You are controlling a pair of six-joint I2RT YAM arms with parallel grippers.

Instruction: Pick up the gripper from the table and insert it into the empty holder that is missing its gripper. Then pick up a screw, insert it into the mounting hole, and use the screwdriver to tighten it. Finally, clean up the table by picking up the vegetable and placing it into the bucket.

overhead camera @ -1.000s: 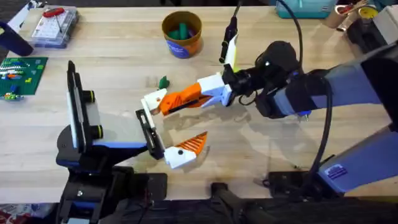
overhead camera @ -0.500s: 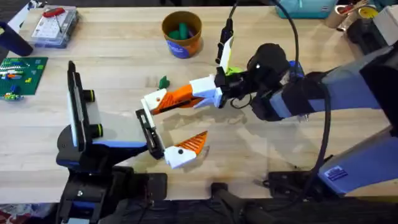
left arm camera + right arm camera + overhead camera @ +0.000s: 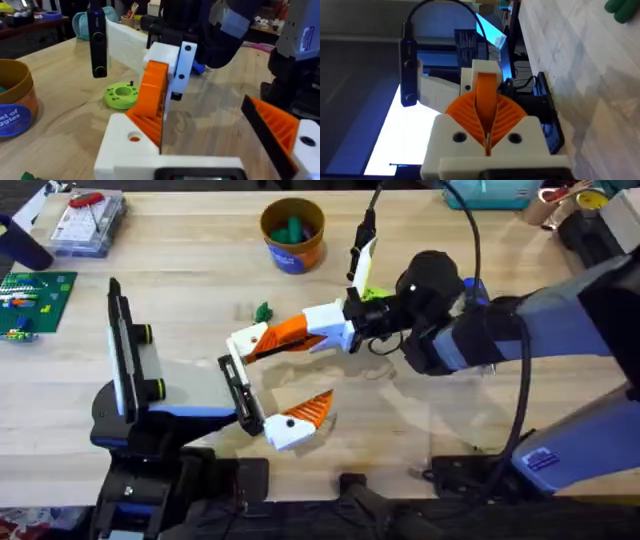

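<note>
The right gripper (image 3: 352, 323) still pinches the orange part of the gripper (image 3: 290, 332), whose white base is at the holder (image 3: 247, 340), having travelled left over the last second and barely shifted since. The left gripper's (image 3: 262, 385) fingers: cannot tell. The vegetable (image 3: 263, 311) lies just beyond, with the bucket (image 3: 293, 235) farther back.

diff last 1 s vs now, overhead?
The right arm moved its own gripper slightly leftward along the long orange wedge-shaped finger, whose white base stayed at the black rail; most of the travel came early. The green vegetable lump, orange-tan bucket and the left gripper's other orange ribbed finger stayed put.
</note>
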